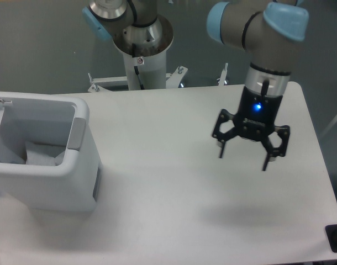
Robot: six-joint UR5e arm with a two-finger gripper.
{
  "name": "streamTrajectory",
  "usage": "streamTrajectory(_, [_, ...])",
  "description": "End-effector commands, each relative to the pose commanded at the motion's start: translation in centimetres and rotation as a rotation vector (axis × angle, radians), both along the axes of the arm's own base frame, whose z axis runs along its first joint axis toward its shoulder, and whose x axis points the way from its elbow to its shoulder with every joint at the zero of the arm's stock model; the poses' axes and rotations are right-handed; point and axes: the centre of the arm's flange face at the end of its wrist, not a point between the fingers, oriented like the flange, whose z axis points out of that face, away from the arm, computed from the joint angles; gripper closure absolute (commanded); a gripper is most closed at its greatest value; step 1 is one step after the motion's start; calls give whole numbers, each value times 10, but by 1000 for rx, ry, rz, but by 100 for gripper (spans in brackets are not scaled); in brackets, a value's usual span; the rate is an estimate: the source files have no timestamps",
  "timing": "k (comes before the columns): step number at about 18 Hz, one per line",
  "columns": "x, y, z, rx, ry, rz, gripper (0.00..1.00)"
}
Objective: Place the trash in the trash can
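End effector (242, 157): fingers spread wide, holding nothing, hanging above the white desk (174, 221) toward 3 o'clock.
Trash can (74, 182): white bin at 9 o'clock, well apart from the end effector.
Trash: crumpled pale wrapper (42, 154) lies inside the bin.
Between them: bare desk surface only.
Behind: arm's base column (142, 61) at 12 o'clock.

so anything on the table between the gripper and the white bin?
No. In the fixed camera, only bare white tabletop lies between the open gripper and the boxy white plastic bin.

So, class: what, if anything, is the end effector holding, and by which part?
Nothing. The end effector hangs open and empty above the table.
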Motion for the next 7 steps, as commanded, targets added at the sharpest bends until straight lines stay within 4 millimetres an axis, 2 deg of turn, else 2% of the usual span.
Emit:
streamTrajectory(4, [0, -1, -14, -147, 59, -63, 0])
streamTrajectory(7, [0, -4, -20, -172, 53, -98, 0])
